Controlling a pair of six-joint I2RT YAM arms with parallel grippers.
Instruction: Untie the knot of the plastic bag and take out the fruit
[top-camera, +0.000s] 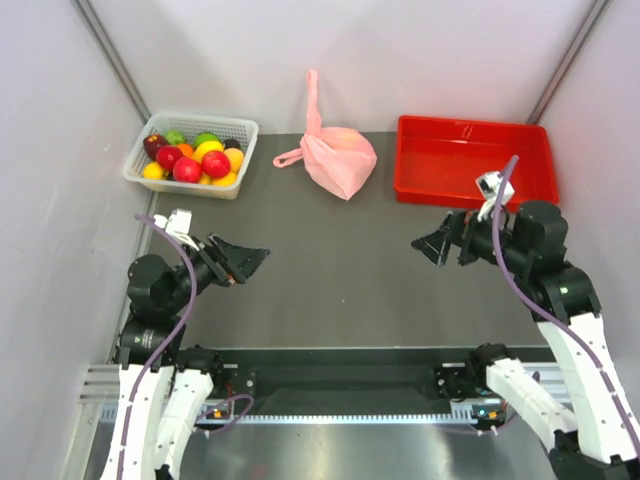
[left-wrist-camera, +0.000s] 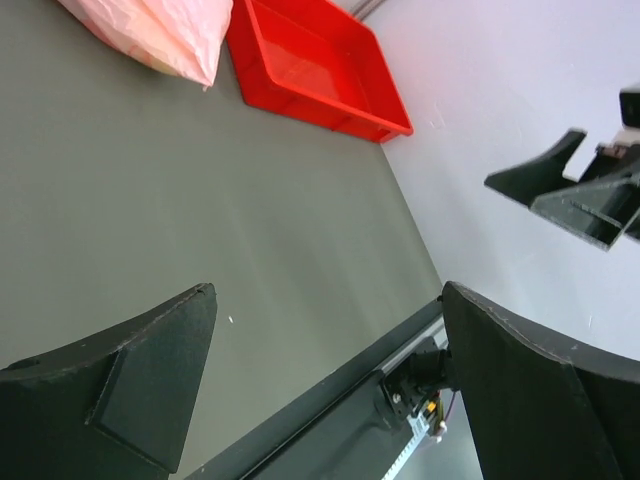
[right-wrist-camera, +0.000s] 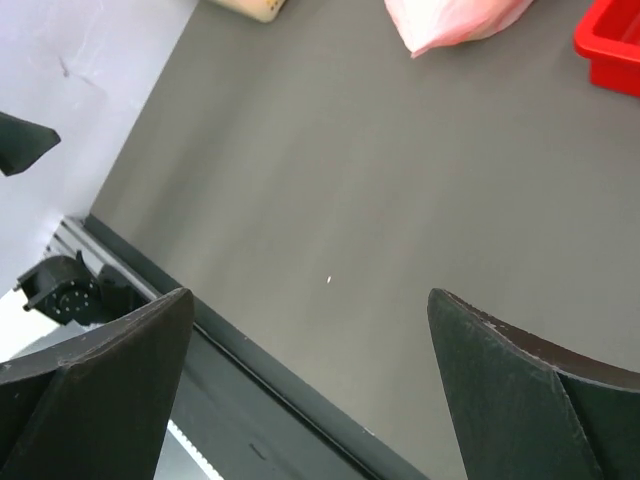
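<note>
At far centre of the table (top-camera: 340, 290), the plastic bag (top-camera: 340, 160) lies tied; knot (top-camera: 307, 148) untouched, fruit unseen, presumably inside. Your left gripper (top-camera: 250, 262) and right gripper (top-camera: 428, 248) both gape wide, empty, well apart from it. Every step remains.

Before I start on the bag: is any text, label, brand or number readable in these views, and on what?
None can be read.
bag: plain pink film, no print showing.
tray: plain red, no label showing.
basket: plain white, no marking showing.
white part on the right wrist: too small to tell if it carries any text.
</note>
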